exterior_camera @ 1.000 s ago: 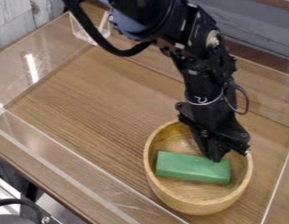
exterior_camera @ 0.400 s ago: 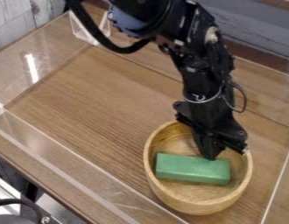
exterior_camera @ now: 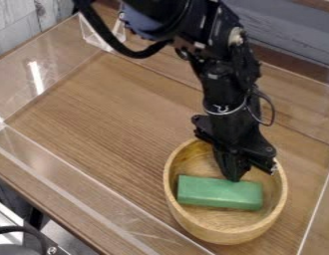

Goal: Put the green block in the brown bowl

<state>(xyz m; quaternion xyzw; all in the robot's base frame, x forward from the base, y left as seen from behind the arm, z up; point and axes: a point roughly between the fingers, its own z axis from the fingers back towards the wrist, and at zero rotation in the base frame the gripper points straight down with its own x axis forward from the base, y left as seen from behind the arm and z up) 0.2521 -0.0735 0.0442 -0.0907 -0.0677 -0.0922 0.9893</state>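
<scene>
A wood-grain tabletop (exterior_camera: 101,120) fills the view, ringed by clear walls (exterior_camera: 54,45); black cables (exterior_camera: 21,239) lie at seven o'clock.

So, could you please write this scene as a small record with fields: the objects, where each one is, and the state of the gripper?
surface: wooden table with clear walls around it
brown bowl: near the front right of the table, upright
green block: lying flat inside the brown bowl
gripper: shut, pointing down into the bowl, its tip at the back edge of the block
block held: cannot tell; the block rests on the bowl's bottom
task state: block is in the bowl
</scene>
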